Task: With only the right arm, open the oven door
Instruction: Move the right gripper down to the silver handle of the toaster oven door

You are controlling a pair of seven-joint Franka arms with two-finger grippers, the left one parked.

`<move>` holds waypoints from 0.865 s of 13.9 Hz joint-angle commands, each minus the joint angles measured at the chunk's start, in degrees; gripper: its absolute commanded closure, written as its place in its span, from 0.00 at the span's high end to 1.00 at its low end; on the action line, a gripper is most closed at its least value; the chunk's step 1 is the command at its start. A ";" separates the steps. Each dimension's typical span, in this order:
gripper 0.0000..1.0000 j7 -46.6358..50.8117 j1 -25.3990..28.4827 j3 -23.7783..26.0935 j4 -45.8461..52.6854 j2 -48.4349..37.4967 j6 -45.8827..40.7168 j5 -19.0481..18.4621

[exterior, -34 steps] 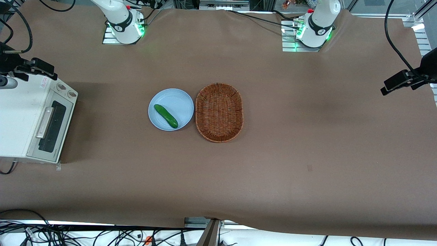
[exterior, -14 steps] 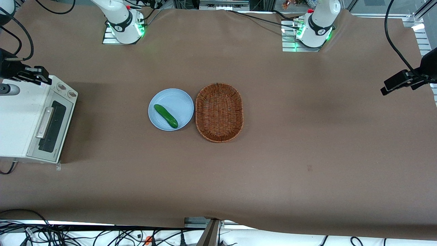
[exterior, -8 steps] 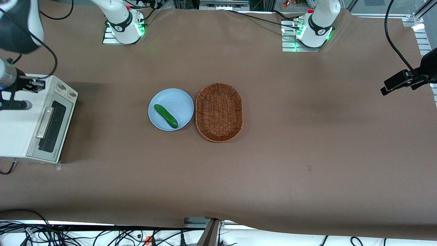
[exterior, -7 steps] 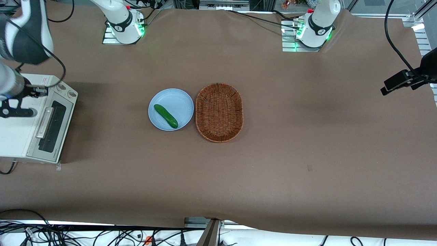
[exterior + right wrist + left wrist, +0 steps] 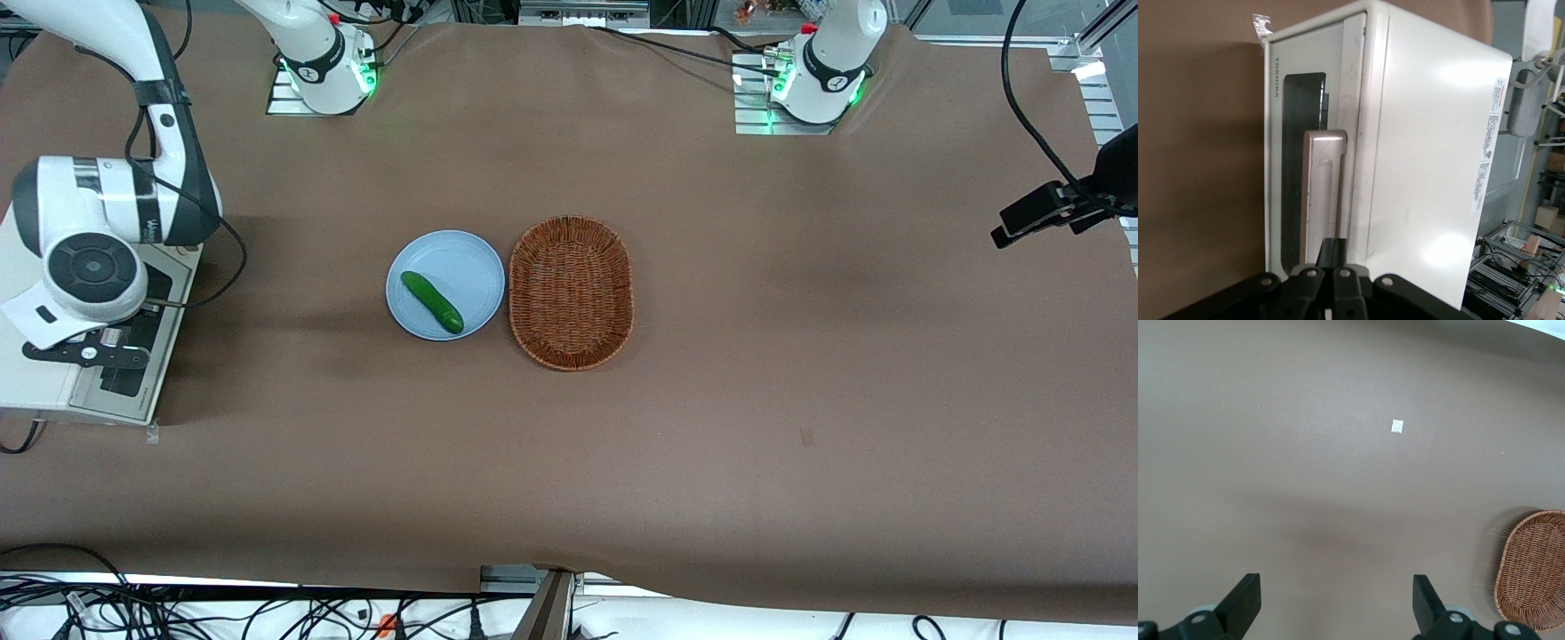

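Note:
The small white toaster oven stands at the working arm's end of the table. Its oven door is mostly covered by the right arm, which hangs over it. In the right wrist view the oven door lies flush with the oven's body, dark window and silver bar handle in plain sight. My gripper is shut and empty, its fingertips close above one end of the handle, at the seam between the door and the oven's white top. In the front view the gripper sits over the door.
A light blue plate with a green cucumber and a wicker basket lie mid-table, beside each other. The basket also shows in the left wrist view. The arm's black cable loops beside the oven.
The right arm has swung in from the table's edge over the oven and lowered; it now covers most of the door, with the gripper at the handle. The door has not moved.

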 commanded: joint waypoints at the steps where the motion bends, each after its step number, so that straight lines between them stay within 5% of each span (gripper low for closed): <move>1: 0.00 3.42 0.53 -0.41 -2.84 -1.55 1.39 -3.79; 12: 0.00 5.27 0.26 -0.59 -2.93 1.43 2.71 -5.81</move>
